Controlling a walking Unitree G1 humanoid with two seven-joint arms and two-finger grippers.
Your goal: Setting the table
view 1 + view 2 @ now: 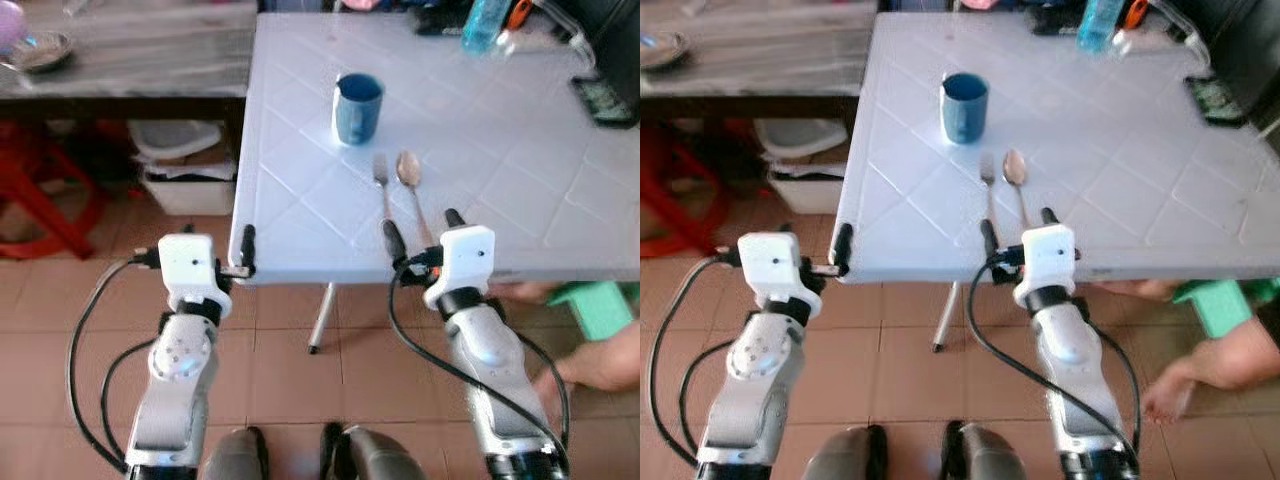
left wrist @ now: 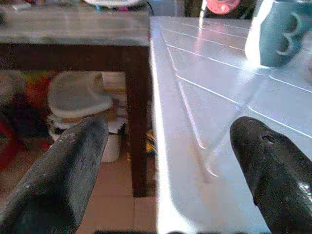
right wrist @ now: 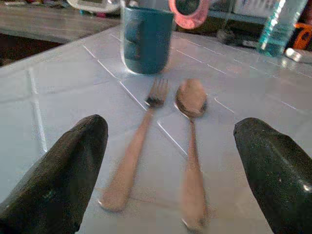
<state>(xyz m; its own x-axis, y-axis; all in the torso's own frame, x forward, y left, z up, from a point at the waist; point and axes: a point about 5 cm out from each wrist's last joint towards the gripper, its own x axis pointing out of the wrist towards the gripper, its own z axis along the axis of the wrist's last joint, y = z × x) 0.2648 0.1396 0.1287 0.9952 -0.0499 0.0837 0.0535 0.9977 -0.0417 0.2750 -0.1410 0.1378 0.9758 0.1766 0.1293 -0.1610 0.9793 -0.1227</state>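
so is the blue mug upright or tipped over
Upright. The blue mug stands on its base on the white table, open rim up, beyond the fork and spoon.

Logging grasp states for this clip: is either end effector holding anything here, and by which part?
Nothing is held. The right end effector is open over the table edge with the fork and spoon lying untouched between its fingers; the left end effector is open at the table's corner.

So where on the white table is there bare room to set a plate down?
The table is bare right of the spoon and fork, up to the dark item at the right edge. Also bare: the near-left corner, left of the fork and below the mug. The far edge is crowded around the bottle.
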